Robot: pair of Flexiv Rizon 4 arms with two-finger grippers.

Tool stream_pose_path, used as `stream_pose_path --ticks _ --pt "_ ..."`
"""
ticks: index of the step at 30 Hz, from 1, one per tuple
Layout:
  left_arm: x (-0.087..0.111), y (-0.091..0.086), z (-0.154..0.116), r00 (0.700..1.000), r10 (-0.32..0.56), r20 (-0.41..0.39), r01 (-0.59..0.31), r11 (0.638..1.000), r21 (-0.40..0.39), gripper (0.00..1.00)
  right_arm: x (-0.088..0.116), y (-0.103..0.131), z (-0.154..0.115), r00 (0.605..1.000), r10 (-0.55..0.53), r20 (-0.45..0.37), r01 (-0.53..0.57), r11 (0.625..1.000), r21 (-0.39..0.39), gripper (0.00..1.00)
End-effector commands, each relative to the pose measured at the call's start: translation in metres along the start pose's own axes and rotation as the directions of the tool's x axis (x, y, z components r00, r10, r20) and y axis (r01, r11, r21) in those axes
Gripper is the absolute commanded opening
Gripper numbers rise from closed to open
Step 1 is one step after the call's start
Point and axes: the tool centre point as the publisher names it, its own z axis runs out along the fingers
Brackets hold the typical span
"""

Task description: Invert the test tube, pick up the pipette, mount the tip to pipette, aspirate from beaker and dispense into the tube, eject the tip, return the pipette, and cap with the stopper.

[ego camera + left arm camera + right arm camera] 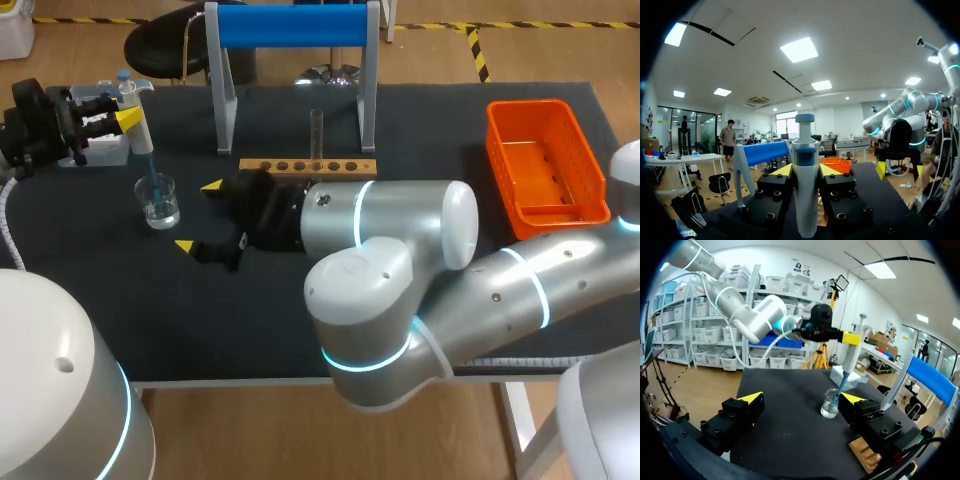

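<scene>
My left gripper (128,118) is shut on the white pipette (134,112) at the table's far left. It holds the pipette upright, and the blue tip (152,178) dips into the small glass beaker (159,201). The left wrist view has the pipette (805,180) clamped between the fingers of the left gripper (805,171). My right gripper (198,216) hangs open just right of the beaker, nothing in it. From the right wrist, the beaker (830,404) stands ahead of the right gripper (802,398), near one finger. A test tube (316,132) stands upright in the wooden rack (308,166).
A blue-topped stand (292,26) rises behind the rack. An orange basket (545,160) sits at the far right. A pale box (100,135) lies under the left arm at the far left edge. My right arm (400,250) spans the table's middle.
</scene>
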Motion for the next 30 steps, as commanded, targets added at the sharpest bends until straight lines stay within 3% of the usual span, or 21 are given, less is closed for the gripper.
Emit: stream_pose_path --ticks 1,8,30 --pt "-0.002 0.001 -0.001 1.000 0.001 -0.006 -0.001 1.000 0.003 0.00 -0.011 0.002 -0.021 0.950 0.005 -0.312 -0.026 0.998 -0.063 1.00" --pt "-0.002 0.001 -0.001 1.000 0.001 -0.006 -0.001 1.000 0.003 0.00 -0.011 0.023 -0.031 0.893 -0.041 -0.449 -0.029 0.989 -0.147 1.00" --pt "-0.002 0.001 -0.001 1.000 0.001 -0.006 -0.001 1.000 0.003 0.00 -0.029 0.070 -0.047 0.731 -0.210 -0.649 0.053 0.966 -0.253 1.00"
